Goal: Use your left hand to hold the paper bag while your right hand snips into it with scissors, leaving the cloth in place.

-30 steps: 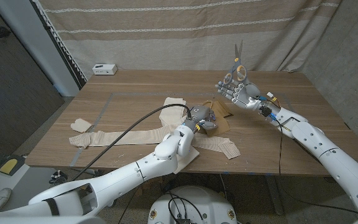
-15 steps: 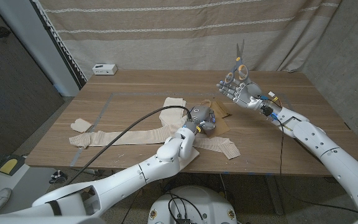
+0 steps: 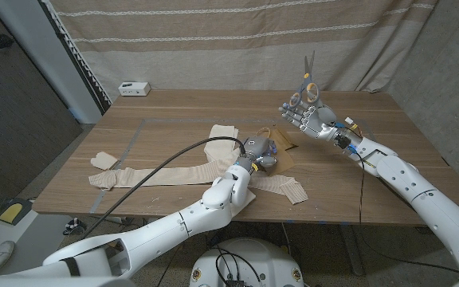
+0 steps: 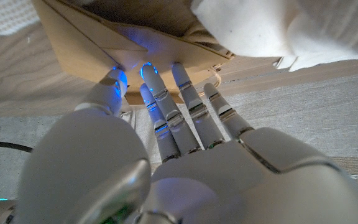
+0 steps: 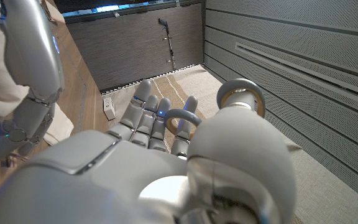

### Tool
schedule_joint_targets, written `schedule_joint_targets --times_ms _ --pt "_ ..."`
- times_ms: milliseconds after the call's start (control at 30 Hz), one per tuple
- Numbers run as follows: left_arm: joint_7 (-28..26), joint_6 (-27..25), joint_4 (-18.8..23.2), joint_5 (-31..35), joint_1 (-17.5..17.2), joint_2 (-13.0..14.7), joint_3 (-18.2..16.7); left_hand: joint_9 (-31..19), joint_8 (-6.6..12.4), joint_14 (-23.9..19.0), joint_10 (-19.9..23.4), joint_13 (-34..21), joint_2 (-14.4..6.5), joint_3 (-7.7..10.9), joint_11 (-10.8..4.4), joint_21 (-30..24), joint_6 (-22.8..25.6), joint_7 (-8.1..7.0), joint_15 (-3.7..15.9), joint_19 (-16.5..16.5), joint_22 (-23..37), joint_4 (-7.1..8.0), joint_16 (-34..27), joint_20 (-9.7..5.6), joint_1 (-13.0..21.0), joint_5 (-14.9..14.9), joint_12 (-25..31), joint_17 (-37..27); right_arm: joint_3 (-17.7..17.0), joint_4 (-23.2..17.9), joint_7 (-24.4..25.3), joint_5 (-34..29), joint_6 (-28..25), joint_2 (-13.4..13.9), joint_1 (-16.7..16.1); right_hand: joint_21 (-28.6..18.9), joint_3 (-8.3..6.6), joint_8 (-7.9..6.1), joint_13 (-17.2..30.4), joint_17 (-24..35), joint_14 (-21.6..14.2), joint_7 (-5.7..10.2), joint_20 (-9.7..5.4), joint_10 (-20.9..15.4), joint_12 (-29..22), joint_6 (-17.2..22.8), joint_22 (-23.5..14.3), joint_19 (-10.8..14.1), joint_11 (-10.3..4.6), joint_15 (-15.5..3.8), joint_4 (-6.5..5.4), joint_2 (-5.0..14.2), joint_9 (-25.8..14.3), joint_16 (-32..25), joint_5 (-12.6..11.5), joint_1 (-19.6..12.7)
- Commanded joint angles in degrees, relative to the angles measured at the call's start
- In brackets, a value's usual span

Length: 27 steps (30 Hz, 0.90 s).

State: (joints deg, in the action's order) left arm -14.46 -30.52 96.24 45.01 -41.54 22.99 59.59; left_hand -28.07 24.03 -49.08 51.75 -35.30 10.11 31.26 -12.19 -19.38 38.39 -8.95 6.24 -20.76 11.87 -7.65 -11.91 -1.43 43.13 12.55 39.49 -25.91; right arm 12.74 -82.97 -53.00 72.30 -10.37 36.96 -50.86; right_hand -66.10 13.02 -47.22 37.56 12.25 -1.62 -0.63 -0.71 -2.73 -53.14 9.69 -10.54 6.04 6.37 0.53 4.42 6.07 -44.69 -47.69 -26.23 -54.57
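Note:
A brown paper bag (image 3: 285,148) lies near the table's middle on strips of pale cloth (image 3: 224,134). My left hand (image 3: 260,151) rests on the bag's left part. In the left wrist view its fingertips (image 4: 148,73) and thumb press against the edge of the bag (image 4: 86,37), with white cloth (image 4: 260,25) just beyond. My right hand (image 3: 306,118) hovers above the table to the right of the bag and grips grey-handled scissors (image 3: 304,78), blades pointing up. The scissors' handle loops (image 5: 240,93) sit around its fingers.
A long cloth strip (image 3: 146,176) and a small piece (image 3: 103,162) lie at the left front. A white box (image 3: 134,88) stands at the far left edge. A curtain hangs behind the table. A black cable (image 3: 174,155) runs along my left arm.
My left hand has stayed in place on the bag. The right hand and scissors have stayed in place.

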Motion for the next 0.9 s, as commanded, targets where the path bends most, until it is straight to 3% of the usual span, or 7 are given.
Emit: schedule_joint_targets --times_ms 33,633,767,900 --pt "-2.7 -0.2 1.6 0.0 -0.6 0.7 -1.0 1.7 -2.17 1.5 -4.3 0.8 0.1 -0.12 0.00 0.5 -1.4 -0.01 6.15 0.2 0.1 -0.30 0.3 0.48 -1.7 0.3 -2.1 -0.3 0.1 0.4 -0.1 0.0 -0.1 -0.2 0.2 0.0 -0.16 -0.01 0.2 0.2 -0.3 -3.09 0.10 -0.3 -0.3 -2.3 -0.1 0.7 0.22 0.28 -0.17 -0.08 -0.1 -0.1 0.0 0.4" --pt "-4.5 -2.3 5.1 0.3 -3.0 1.3 -2.7 3.3 -2.68 2.3 -4.0 -0.2 0.4 -0.70 0.02 1.0 1.1 1.06 6.14 0.7 0.0 -0.86 -0.1 0.87 -3.4 1.2 -1.3 -0.5 0.0 -0.4 1.2 -0.2 -0.2 0.0 -0.1 0.1 -0.25 0.01 0.2 0.2 -0.3 -3.11 0.12 -0.2 -0.3 -2.4 -0.1 0.7 0.35 0.33 -0.13 0.04 -0.1 -0.1 0.1 0.4" --pt "-5.5 -3.7 6.0 0.1 -4.3 0.8 -3.3 4.0 -3.24 4.0 -2.0 1.2 0.3 -0.95 0.47 1.2 1.6 1.67 6.00 0.7 0.0 -0.93 0.2 1.04 -4.4 1.5 -1.4 -0.5 0.0 -0.5 1.4 0.0 -0.2 0.0 -0.3 0.1 -0.27 -0.01 0.2 0.2 -0.3 -3.15 0.15 -0.3 -0.3 -2.4 -0.1 0.7 0.36 0.27 -0.13 0.07 -0.1 -0.1 0.1 0.4" --pt "-5.8 -4.5 6.4 0.3 -4.7 0.9 -3.2 5.0 -3.05 4.6 0.1 2.9 0.2 -1.18 0.42 1.4 4.2 1.12 6.00 0.7 0.1 -0.99 0.1 1.03 -5.3 1.7 -1.7 -0.3 0.0 -0.6 1.5 0.0 -0.3 0.0 -0.3 0.1 -0.28 0.00 0.2 0.2 -0.2 -3.17 0.15 -0.3 -0.3 -2.5 -0.1 0.8 0.37 0.21 -0.11 0.06 -0.2 -0.1 0.1 0.4"
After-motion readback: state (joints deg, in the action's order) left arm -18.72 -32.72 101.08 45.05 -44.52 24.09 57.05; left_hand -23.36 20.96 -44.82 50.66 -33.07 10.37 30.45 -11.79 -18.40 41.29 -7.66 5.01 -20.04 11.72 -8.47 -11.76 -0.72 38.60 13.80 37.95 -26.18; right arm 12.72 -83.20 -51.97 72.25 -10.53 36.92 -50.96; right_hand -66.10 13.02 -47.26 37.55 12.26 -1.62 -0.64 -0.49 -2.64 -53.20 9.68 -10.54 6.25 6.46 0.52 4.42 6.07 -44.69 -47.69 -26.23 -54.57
